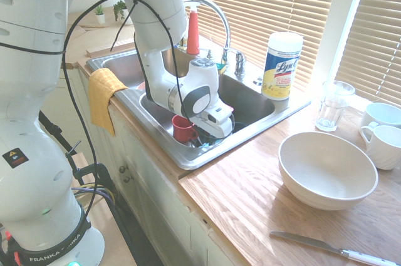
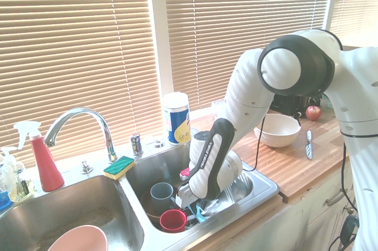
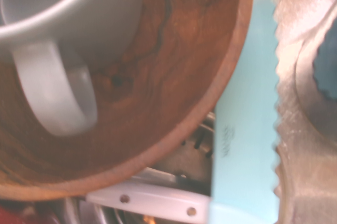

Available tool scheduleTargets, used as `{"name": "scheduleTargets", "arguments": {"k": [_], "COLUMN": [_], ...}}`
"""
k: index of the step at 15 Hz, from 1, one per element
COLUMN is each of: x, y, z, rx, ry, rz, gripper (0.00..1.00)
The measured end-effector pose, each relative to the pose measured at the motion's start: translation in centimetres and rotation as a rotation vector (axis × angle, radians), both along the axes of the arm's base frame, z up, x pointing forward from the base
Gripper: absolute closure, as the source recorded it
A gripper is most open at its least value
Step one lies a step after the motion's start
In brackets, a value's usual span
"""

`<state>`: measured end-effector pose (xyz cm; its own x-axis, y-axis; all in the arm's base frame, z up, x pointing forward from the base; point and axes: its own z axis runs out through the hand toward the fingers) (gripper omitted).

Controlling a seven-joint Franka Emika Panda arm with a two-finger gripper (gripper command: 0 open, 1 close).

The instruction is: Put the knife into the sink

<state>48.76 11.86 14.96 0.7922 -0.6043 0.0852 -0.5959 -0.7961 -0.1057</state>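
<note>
The sink (image 1: 207, 153) (image 2: 263, 192) is a steel double basin set into the wooden counter. My gripper (image 1: 212, 136) (image 2: 196, 205) is lowered into the right basin, among the dishes, and its tips are hidden by them. The turquoise knife (image 3: 246, 129) fills a strip of the wrist view, its serrated edge lying over the steel sink floor and its flat side beside a brown wooden bowl (image 3: 158, 76). A turquoise sliver of the knife (image 2: 200, 214) shows just below my gripper. Whether the knife is held cannot be told.
In the right basin are a red cup (image 1: 183, 129) (image 2: 173, 220) and a grey mug (image 2: 161, 192). On the counter stand a cream bowl (image 1: 327, 169), a white-handled table knife (image 1: 332, 248), a glass (image 1: 332, 104) and a wipes canister (image 1: 282, 66). A yellow cloth (image 1: 105, 94) hangs over the sink's front.
</note>
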Motion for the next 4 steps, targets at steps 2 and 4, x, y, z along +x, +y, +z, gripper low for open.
{"name": "scheduleTargets", "arguments": {"k": [2, 4], "x": [0.7, 1.8], "y": [0.3, 0.0], "z": [1.8, 6.1], "rx": [-0.002, -0.009], "ry": [-0.02, -0.029], "rz": [0.001, -0.02], "gripper": [0.0, 0.0]}}
